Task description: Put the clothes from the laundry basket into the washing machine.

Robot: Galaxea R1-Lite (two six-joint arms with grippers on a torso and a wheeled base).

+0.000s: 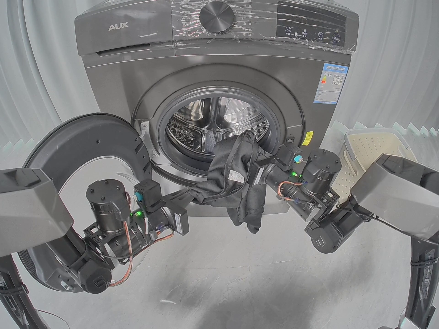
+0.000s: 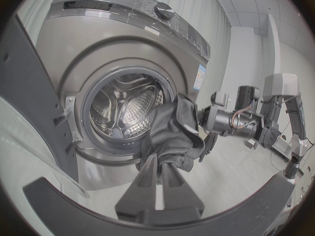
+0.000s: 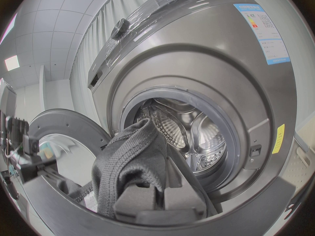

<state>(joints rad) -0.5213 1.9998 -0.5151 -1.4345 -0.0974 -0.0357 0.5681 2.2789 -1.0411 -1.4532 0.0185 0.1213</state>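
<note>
A black garment (image 1: pixel 231 179) hangs stretched between both grippers just in front of the washing machine's open drum (image 1: pixel 215 124). My left gripper (image 1: pixel 194 193) is shut on the garment's lower left edge (image 2: pixel 174 154). My right gripper (image 1: pixel 256 163) is shut on its upper right part, near the waistband (image 3: pixel 131 154). The garment's top sits at the drum's rim, and its lower folds dangle below the opening. The drum (image 2: pixel 126 108) looks bare inside. The laundry basket (image 1: pixel 375 149), cream and perforated, stands to the right of the machine behind my right arm.
The machine's round door (image 1: pixel 87 147) is swung wide open to the left, behind my left arm. Pale curtains hang behind the machine. The grey floor (image 1: pixel 228 275) lies in front of it.
</note>
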